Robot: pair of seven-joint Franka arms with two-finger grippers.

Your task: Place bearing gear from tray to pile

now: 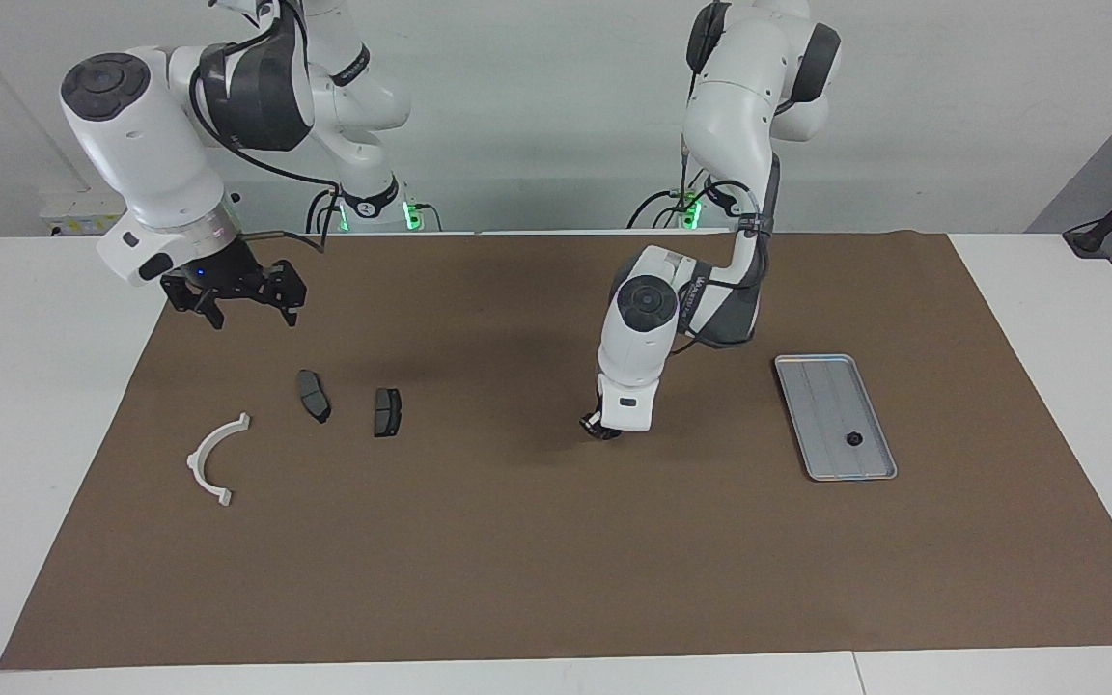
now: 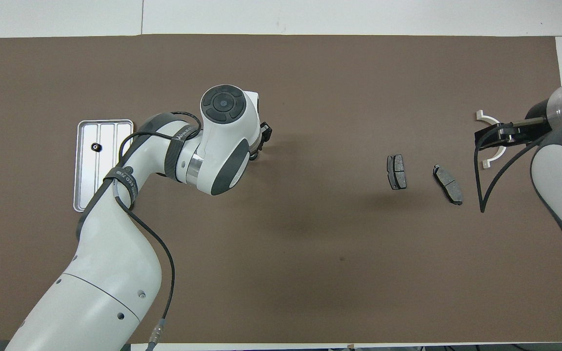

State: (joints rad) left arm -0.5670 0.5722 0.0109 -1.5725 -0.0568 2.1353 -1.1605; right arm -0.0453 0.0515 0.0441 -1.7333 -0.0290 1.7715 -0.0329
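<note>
the small dark gear (image 1: 853, 439) lies in the tray (image 1: 812, 405), the left hand (image 1: 600, 430) is low over the brown mat (image 1: 556, 560) between tray and pile (image 1: 324, 415), i cannot tell its grip, and the right hand (image 1: 245, 307) waits open.

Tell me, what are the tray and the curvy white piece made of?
The tray looks like metal: silver-grey, dull sheen, pressed ridges, raised rim. The curvy white piece looks like plastic: plain matte white, thin and smoothly molded. I can't be certain of either from looks alone.
</note>
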